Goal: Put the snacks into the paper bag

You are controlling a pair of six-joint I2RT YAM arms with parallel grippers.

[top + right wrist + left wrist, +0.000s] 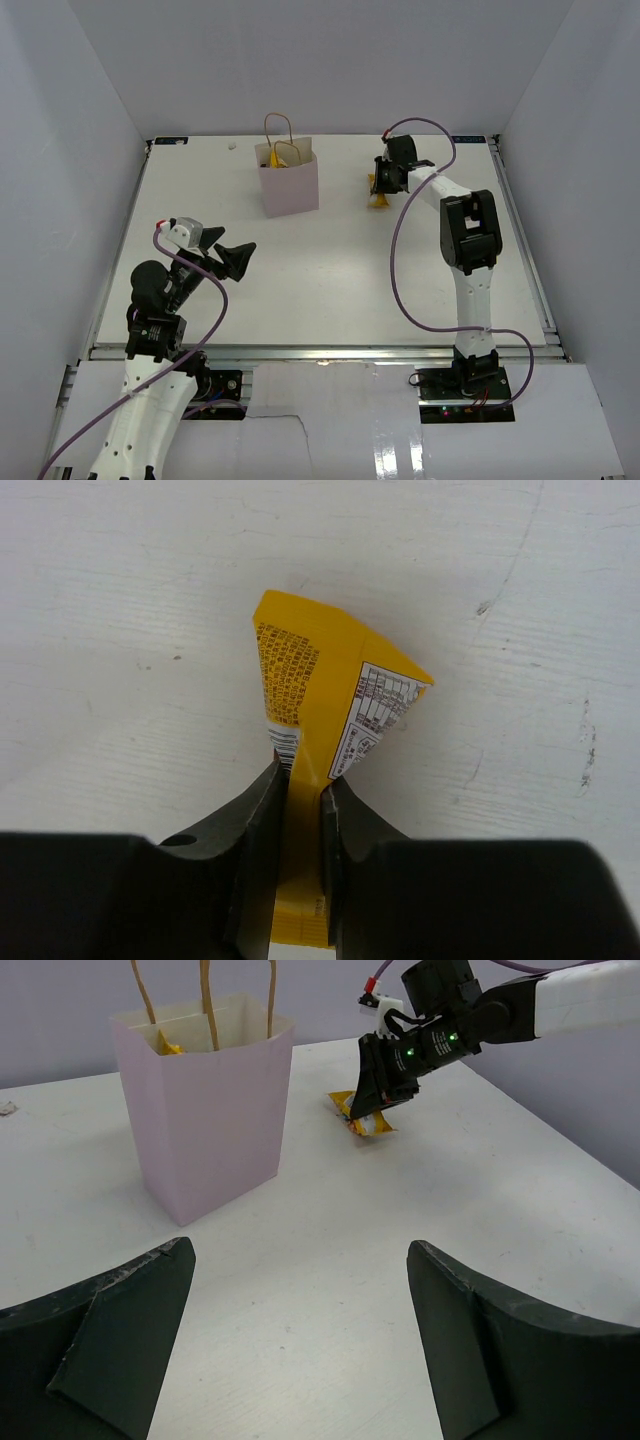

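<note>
My right gripper (pixel 298 780) pinches a yellow snack packet (pixel 305 660) at three o'clock of the paper bag (pixel 290 185). My left gripper (pixel 300 1248) gapes wide.

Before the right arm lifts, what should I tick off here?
1. Grip: ok; the right pincer is shut on the crinkled yellow-orange snack packet.
2. Hold security: cannot tell; it pinches only a raised fold of the packet.
3. Bag ready: ok; the pale pink paper bag stands upright with its mouth open.
4. Room inside: cannot tell; one yellow packet shows at the rim.
5. Other arm out of the way: ok; the left pincer is open, on the near left, far from the bag.
</note>
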